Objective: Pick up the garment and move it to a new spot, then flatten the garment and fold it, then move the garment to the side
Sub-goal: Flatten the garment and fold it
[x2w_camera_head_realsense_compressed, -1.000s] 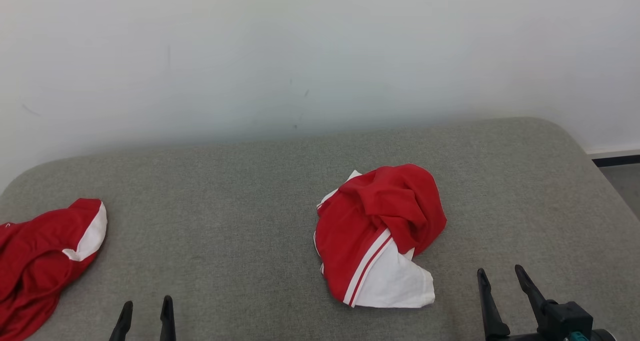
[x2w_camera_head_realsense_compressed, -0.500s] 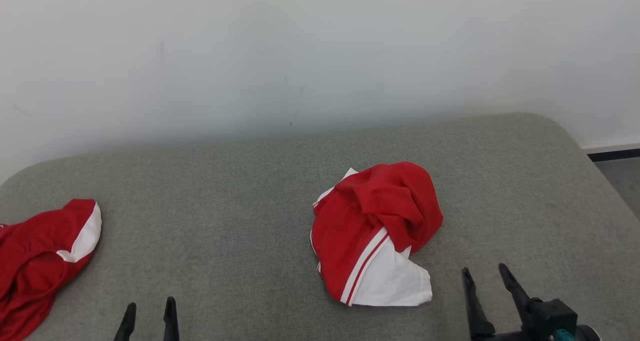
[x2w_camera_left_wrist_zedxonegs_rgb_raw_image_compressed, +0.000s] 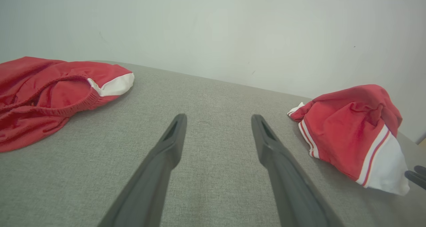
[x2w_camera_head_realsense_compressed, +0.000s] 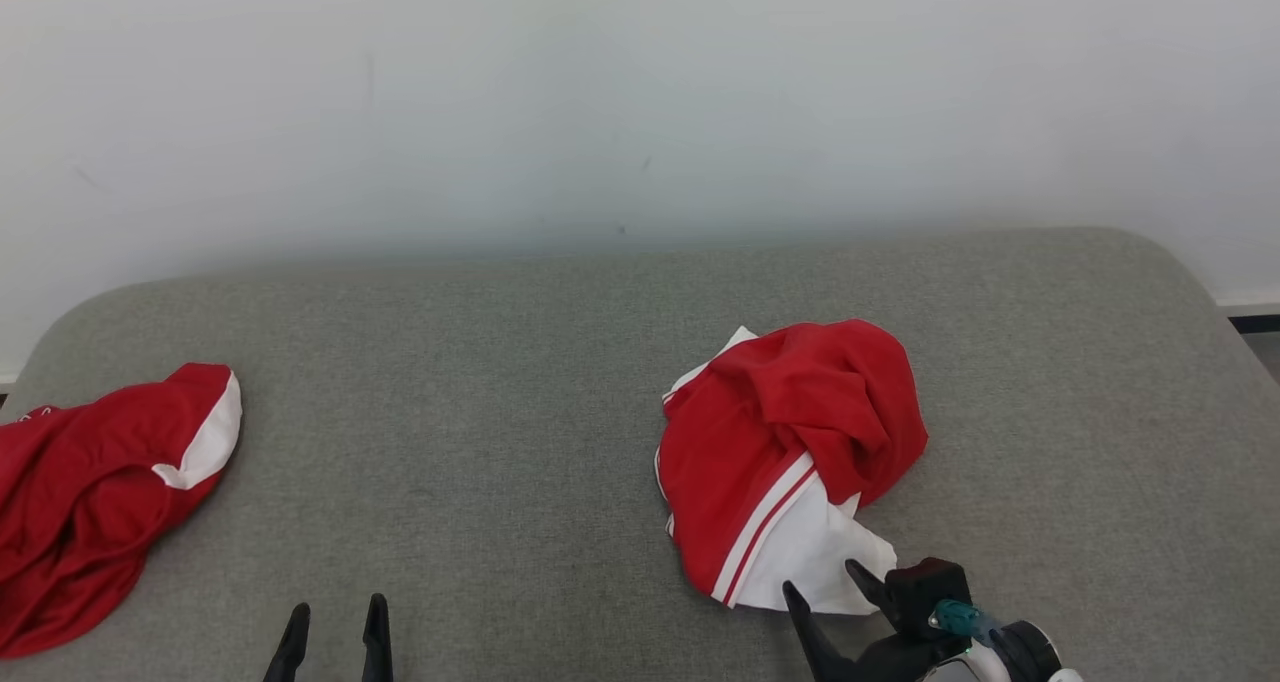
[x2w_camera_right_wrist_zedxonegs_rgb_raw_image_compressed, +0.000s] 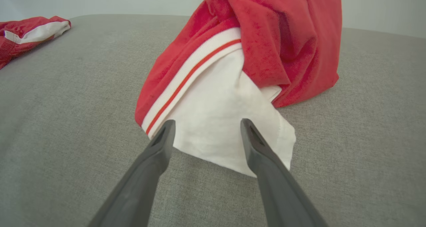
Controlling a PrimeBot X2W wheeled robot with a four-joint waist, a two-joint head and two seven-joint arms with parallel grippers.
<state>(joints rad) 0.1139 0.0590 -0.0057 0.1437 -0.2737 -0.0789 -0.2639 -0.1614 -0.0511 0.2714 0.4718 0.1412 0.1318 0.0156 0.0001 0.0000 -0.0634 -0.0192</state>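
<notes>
The crumpled red garment with a white panel and red-and-white striped trim point(x2w_camera_head_realsense_compressed: 780, 442) lies in a heap right of centre on the grey fabric-covered surface point(x2w_camera_head_realsense_compressed: 480, 412), well apart from a second crumpled red-and-white garment point(x2w_camera_head_realsense_compressed: 90, 482) at the surface's left edge. The right hand point(x2w_camera_head_realsense_compressed: 818, 576) sits low at the heap's near white corner, its two dark fingers spread apart and empty; whether the tips touch the cloth cannot be told. The left hand point(x2w_camera_head_realsense_compressed: 338, 602) hovers over bare grey fabric between the two garments, fingers likewise apart, gripping nothing.
</notes>
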